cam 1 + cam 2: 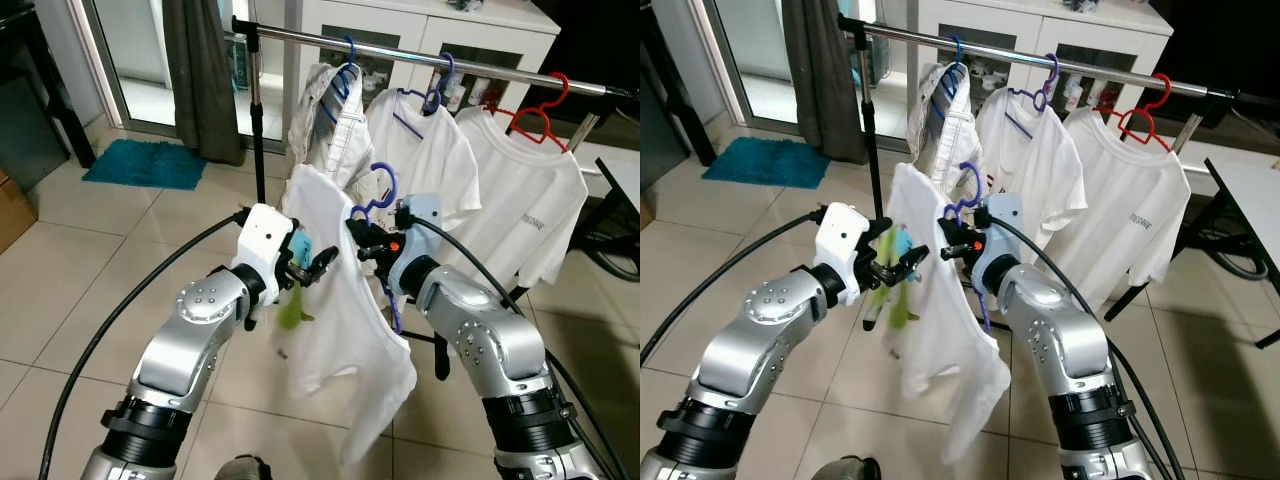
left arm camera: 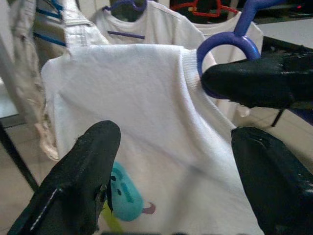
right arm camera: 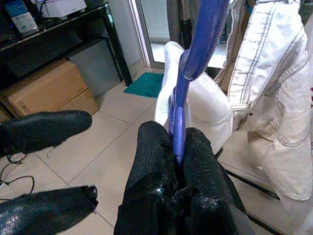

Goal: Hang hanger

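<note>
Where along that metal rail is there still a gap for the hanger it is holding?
The rail is bare between its left end post and the blue hanger, and again past the red hanger. The middle is crowded with three hung garments. The right gripper holds the purple hanger below.

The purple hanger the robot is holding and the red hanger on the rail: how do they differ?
The purple hanger is off the rail, pinched in the right gripper; the red hanger hooks over the rail. The purple one carries a printed white shirt that droops unevenly; the red one's shirt hangs spread. Both are plastic with curved hooks.
</note>
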{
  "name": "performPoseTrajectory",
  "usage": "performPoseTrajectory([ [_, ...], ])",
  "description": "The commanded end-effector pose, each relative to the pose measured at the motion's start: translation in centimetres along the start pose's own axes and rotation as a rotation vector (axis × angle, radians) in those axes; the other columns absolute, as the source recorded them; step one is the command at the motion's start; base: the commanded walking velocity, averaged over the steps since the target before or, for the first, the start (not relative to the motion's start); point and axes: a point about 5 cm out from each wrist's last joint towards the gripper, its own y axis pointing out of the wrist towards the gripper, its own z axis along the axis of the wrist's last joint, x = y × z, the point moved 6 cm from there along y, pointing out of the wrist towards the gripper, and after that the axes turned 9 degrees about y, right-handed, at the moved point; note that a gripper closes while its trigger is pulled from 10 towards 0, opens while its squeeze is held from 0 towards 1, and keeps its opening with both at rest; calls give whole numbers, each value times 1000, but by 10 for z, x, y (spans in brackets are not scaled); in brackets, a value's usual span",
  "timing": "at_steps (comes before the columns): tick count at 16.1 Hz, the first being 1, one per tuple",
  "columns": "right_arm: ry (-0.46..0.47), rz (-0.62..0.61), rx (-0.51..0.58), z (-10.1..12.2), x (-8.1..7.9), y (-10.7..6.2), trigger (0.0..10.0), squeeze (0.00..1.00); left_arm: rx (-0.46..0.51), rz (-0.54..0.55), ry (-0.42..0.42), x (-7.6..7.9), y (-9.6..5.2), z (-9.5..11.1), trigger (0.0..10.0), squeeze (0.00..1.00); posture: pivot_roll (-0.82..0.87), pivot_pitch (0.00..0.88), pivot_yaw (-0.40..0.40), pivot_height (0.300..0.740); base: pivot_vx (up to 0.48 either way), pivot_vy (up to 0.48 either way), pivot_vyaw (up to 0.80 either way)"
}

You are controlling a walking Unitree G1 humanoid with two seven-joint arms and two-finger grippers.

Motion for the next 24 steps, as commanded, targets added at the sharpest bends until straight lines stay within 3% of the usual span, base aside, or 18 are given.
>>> performPoseTrajectory([
  [1, 8, 30, 44, 17, -8, 1, 10000, 0, 37, -13, -17, -2, 6, 9, 0, 0, -71, 0, -58, 740, 0, 0, 0],
  [8, 51, 69, 82, 31, -19, -1, 10000, 0, 24, -65, -47, -10, 24, -1, 0, 0, -92, 0, -38, 740, 0, 0, 0],
  [18, 67, 104, 87, 35, -29, -6, 10000, 0, 53, -84, -62, -23, 36, 0, 0, 0, -102, 0, -33, 740, 0, 0, 0],
  [22, 70, 95, 84, 35, -28, -5, 10000, 0, 93, -137, -82, -16, 31, 4, 0, 0, -97, 0, -34, 740, 0, 0, 0],
  [24, 87, 30, 90, 35, -17, -3, 10000, 0, 137, -181, -101, -10, 22, 8, 0, 0, -92, 0, -37, 740, 0, 0, 0],
])
